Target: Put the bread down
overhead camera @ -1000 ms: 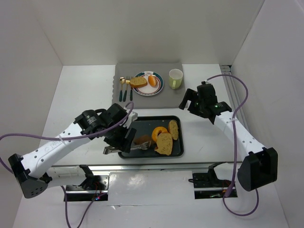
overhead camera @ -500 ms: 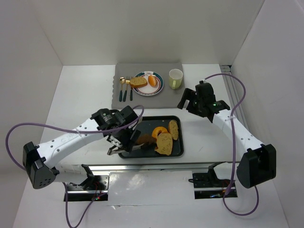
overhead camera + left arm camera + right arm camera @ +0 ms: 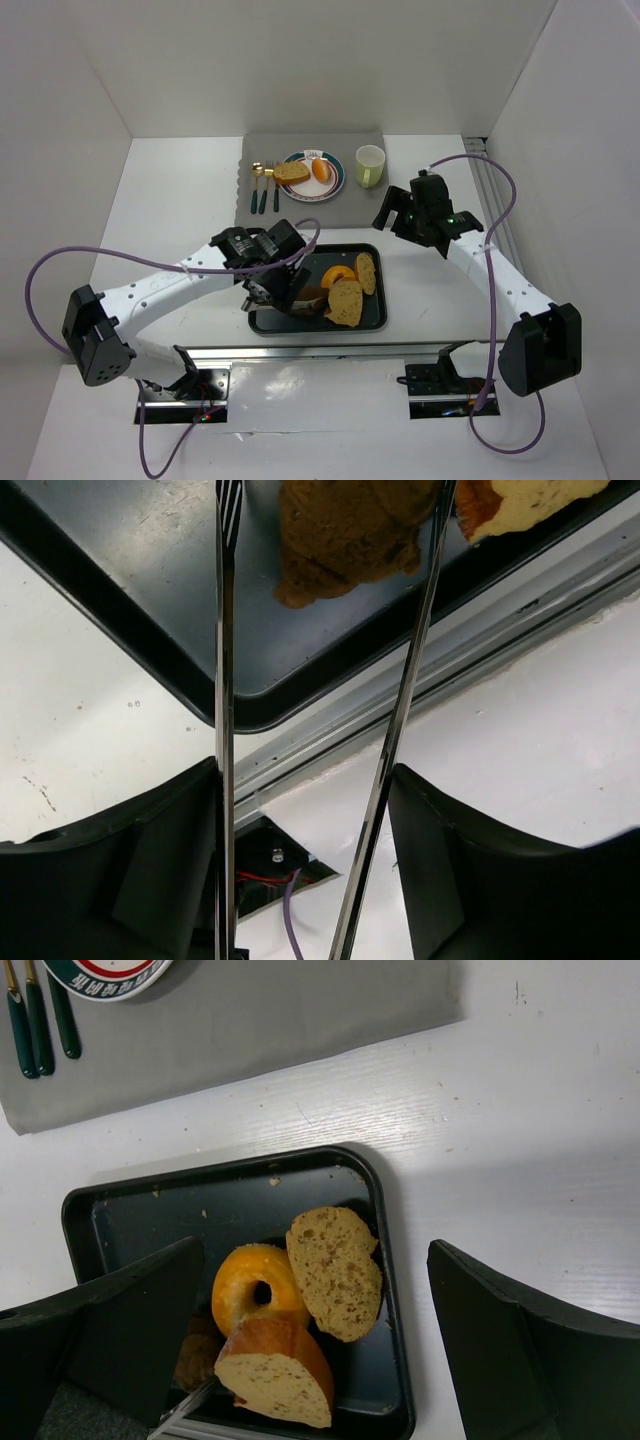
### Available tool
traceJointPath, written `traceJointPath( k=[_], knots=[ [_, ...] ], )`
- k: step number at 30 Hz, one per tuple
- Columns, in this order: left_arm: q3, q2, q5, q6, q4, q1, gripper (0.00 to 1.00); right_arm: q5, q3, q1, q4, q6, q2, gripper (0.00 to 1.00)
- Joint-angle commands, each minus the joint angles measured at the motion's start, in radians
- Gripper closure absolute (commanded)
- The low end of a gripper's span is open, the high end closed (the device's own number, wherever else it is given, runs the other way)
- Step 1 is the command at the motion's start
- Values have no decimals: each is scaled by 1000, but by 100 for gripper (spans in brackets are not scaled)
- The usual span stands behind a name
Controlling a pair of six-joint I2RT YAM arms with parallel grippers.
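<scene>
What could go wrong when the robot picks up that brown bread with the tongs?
The thin metal tongs are narrow and the dark brown bread chunk between them is lumpy, so it may slip out when lifted. One prong sits right beside the pale cut bread slice, so squeezing might pinch or drag that piece too.

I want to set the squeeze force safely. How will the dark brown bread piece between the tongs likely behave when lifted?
The brown bread piece looks porous and crumbly, so it is probably light and may crush under a hard squeeze. The tongs are thin, smooth metal, so this rounded lump could slip or twist between them.
</scene>
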Motion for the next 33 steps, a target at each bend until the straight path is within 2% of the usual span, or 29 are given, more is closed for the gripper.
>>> traceJointPath(
  k=[1, 5, 6, 8, 9, 12, 13, 16, 19, 23, 28, 30, 33],
  knots=[
    [8, 1, 53, 38, 35, -4, 23, 19, 18, 10, 42, -5, -12, 0],
    [8, 1, 53, 38, 35, -4, 31, 19, 18, 10, 42, -5, -12, 0],
    [8, 1, 53, 38, 20, -4, 38, 19, 18, 10, 42, 4, -12, 0],
    [40, 1, 23, 24, -5, -4, 45, 19, 18, 10, 42, 4, -12, 0],
    [51, -10, -2, 15, -18, -4, 51, 19, 18, 10, 42, 4, -12, 0],
    [106, -19, -52, 6, -74, -4, 61, 10, 18, 10, 42, 4, -12, 0],
    [121, -28, -63, -5, -89, 9, 68, 10, 18, 10, 42, 4, -3, 0],
    [204, -4, -73, -30, -155, 78, 70, 10, 18, 10, 53, 4, -3, 0],
    [290, 10, -57, -11, -151, 170, 70, 10, -4, 10, 64, 13, -24, 0],
    [378, 68, -66, 9, 12, 290, 70, 19, -14, 10, 87, 22, -46, 0],
    [580, 267, -30, 18, 165, 423, 70, 54, 21, 10, 59, -5, -25, 0],
    [626, 324, 36, 4, 228, 448, 70, 54, 31, 10, 49, -17, -25, 0],
    [671, 429, 61, -7, 265, 471, 70, 72, 53, 10, 38, -17, -25, 0]
  ],
)
